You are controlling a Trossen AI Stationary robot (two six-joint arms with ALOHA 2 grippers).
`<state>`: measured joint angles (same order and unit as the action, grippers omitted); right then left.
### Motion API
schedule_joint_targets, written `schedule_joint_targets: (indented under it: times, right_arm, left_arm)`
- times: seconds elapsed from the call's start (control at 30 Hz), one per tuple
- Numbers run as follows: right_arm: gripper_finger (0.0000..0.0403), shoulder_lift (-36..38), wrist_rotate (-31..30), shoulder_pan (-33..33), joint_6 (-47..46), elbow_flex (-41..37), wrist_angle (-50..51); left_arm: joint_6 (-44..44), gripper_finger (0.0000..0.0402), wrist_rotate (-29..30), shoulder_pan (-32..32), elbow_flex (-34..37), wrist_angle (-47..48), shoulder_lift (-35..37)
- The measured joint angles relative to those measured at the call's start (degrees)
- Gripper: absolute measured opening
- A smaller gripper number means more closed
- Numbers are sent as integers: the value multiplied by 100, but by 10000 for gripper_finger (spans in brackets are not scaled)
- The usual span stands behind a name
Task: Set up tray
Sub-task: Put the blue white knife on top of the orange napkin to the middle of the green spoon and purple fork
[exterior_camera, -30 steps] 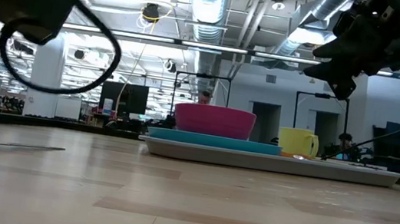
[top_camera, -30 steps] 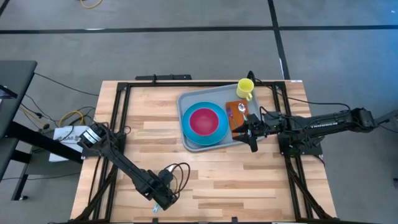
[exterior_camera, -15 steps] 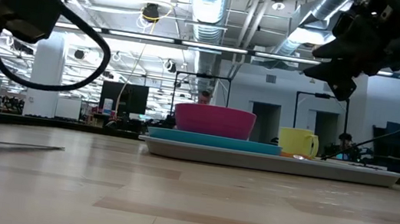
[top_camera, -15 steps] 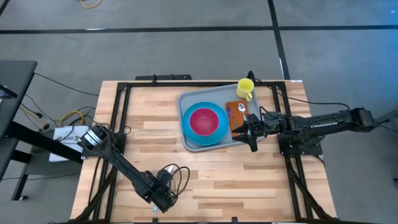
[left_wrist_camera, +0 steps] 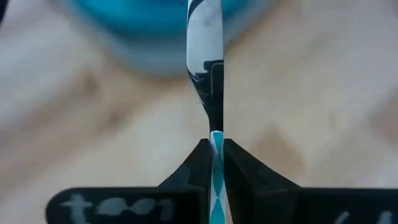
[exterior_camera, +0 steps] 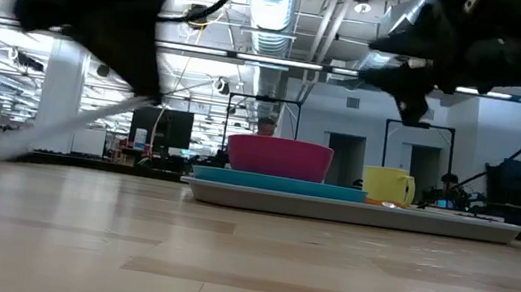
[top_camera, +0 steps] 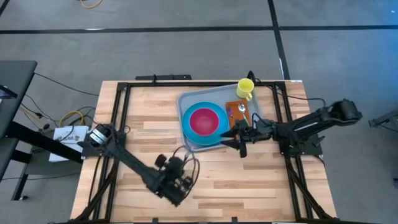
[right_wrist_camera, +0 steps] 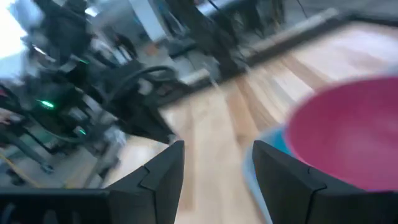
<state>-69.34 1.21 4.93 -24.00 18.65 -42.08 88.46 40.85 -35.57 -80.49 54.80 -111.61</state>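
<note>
1. Tray (top_camera: pixel 186 106) at the table's (top_camera: pixel 149 124) far middle part, carrying blue plate (top_camera: pixel 191 138), pink bowl (top_camera: pixel 204 121), yellow mug (top_camera: pixel 245 89), napkin (top_camera: pixel 235 111).
2. Left gripper (left_wrist_camera: pixel 215 163) near of the tray, pinching a striped utensil (left_wrist_camera: pixel 205 43).
3. Right gripper (right_wrist_camera: pixel 214 163) spread, empty, over the tray's near right edge.
</note>
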Motion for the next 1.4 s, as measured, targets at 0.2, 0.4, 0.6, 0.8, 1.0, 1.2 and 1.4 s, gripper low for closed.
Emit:
schedule_joint_targets:
  times: [0.2,0.4,0.6,0.8,1.0,1.2,1.4]
  right_arm:
    - [182,-1217,-394,280,-97,52,-2062]
    - [182,-2062,-1272,460,349,515,-2317]
    - [182,-2496,-1607,539,456,957,-2399]
    - [182,-2559,-1635,568,493,1143,-2444]
    - [180,-2560,-1693,549,454,1320,-2427]
    - [145,-2559,-1714,498,454,1436,-2289]
    - [72,-2558,-1824,481,455,1436,-2214]
  left_arm:
    - [-1354,7,1098,583,-55,-859,0]
    - [-3025,7,1783,1006,-61,-2333,-20]
    - [-3866,7,2099,1116,-63,-3046,-20]
    - [-3869,7,2166,1121,-63,-2980,-20]
    - [-3889,7,2306,1158,-63,-2990,-20]
    - [-3991,7,2318,1189,-63,-2998,-20]
    - [-4045,12,2290,1189,-63,-3033,-20]
